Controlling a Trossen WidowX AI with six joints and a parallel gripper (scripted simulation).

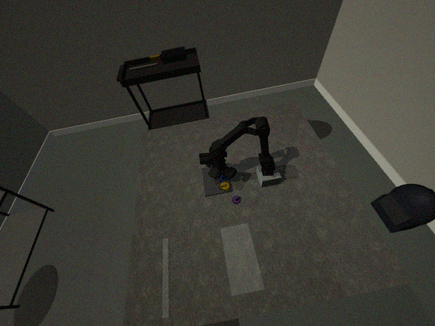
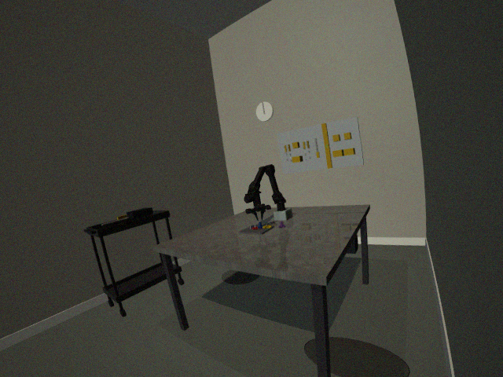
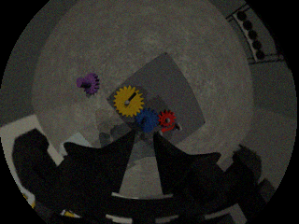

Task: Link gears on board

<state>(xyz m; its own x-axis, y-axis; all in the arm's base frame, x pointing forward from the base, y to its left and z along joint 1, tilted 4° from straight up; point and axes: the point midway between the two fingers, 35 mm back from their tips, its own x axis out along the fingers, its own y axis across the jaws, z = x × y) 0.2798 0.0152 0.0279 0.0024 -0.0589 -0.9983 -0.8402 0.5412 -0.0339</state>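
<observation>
Wrist: yellow gear (image 3: 128, 101) stripe diag., purple gear (image 3: 89, 84) knob ptg. L.

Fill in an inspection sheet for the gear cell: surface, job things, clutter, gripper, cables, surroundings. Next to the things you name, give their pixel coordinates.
Surface: table (image 1: 175, 210) (image 2: 244, 247) (image 3: 154, 28) mottled brown; no damage made out in this dim light.
Job things: board (image 1: 211, 190) (image 3: 177, 89) carries yellow gear (image 1: 224, 185) (image 2: 266, 227) (image 3: 122, 102), blue gear (image 1: 222, 178) (image 2: 259, 225) (image 3: 147, 122) and red gear (image 2: 255, 228) (image 3: 163, 115). Blue sits between the other two; seating and mesh cannot be confirmed. Purple gear (image 1: 236, 200) (image 2: 281, 225) (image 3: 92, 84) stands loose off the board.
Clutter: nothing seen.
Gripper (image 1: 221, 174) (image 2: 259, 220) (image 3: 145, 133): partly open, just above blue gear.
Cables: nothing seen.
Surroundings: cart (image 1: 161, 77) (image 2: 130, 227) beside the table; clock (image 2: 264, 111) on the wall.
</observation>
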